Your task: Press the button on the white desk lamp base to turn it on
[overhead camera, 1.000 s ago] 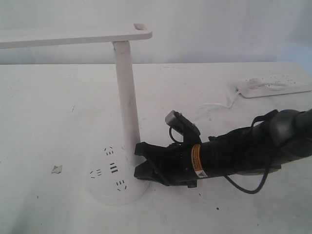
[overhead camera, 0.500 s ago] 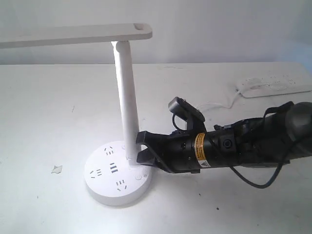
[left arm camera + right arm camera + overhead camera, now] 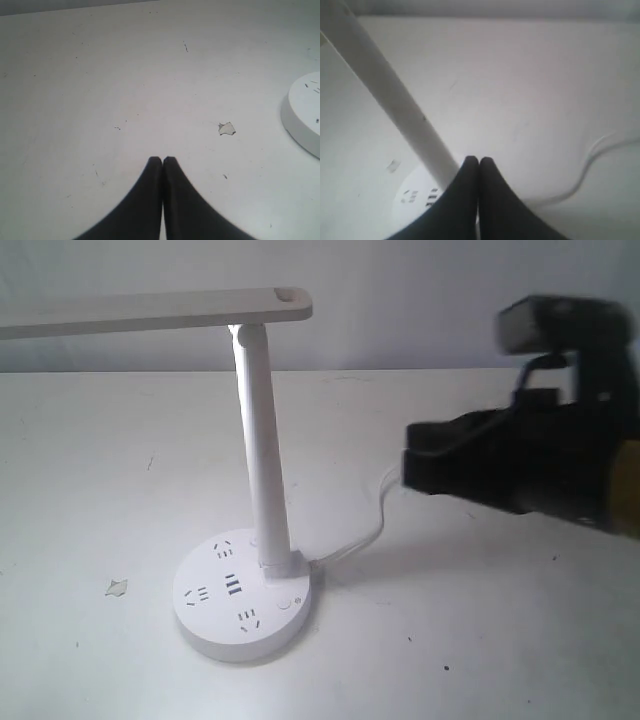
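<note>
Above the table [image 3: 100, 440], right gripper [image 3: 406, 469] hangs clear of the round white lamp base [image 3: 215, 638].
Like left gripper [image 3: 162, 159], its black fingers meet, empty.

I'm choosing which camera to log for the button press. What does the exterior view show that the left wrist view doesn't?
Exterior only: the button, the lamp's column, its cable and the blurred right pincer. Left wrist only: the left pincer, shut. Both: the table, the white desk lamp base, just its edge in the wrist view, and a small scrap beside it.
</note>
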Controlling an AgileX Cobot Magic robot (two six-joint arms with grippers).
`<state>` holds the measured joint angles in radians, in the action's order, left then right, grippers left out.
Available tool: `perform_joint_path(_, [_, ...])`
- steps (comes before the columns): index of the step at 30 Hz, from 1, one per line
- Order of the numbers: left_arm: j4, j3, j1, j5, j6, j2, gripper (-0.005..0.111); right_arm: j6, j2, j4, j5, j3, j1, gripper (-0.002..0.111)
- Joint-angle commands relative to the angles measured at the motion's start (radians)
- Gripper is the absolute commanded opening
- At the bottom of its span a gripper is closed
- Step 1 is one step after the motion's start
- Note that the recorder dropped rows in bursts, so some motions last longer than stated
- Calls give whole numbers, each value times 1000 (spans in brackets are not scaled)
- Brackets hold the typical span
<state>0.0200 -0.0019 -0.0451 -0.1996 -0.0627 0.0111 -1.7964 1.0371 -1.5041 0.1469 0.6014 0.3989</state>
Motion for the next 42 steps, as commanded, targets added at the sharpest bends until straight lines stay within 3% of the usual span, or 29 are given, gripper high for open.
perform_joint_path(1, [-4, 2, -2, 1, 0, 1, 0, 6, -293, -37, -184, -44, 0, 0])
perform_joint_path(14, [-4, 2, -2, 1, 0, 1, 0, 65, -929, -48, -323, -48, -8, 0])
perform_joint_path(16, [-4, 2, -2, 1, 0, 1, 0, 65, -991, -36, -318, -61, -89, 0])
perform_joint_path(22, [-4, 2, -2, 1, 0, 1, 0, 27, -1037, 88, -215, -69, -466, 0])
perform_joint_path(24, [-4, 2, -2, 1, 0, 1, 0, 9, -1037, 114, -159, -69, -540, 0])
perform_joint_path(28, [-4, 2, -2, 1, 0, 1, 0, -4, -1037, 118, -8, -69, -593, 0])
perform_joint_path(33, [-4, 2, -2, 1, 0, 1, 0, 14, -1037, 224, 52, -123, -545, 0])
perform_joint_path(36, [-4, 2, -2, 1, 0, 1, 0, 318, -1037, 605, -93, -189, -502, 0])
perform_joint_path(39, [-4, 2, -2, 1, 0, 1, 0, 924, -1037, 1095, -358, -251, -475, 0])
perform_joint_path(42, [-4, 2, -2, 1, 0, 1, 0, 1384, -1037, 1323, -519, -338, -473, 0])
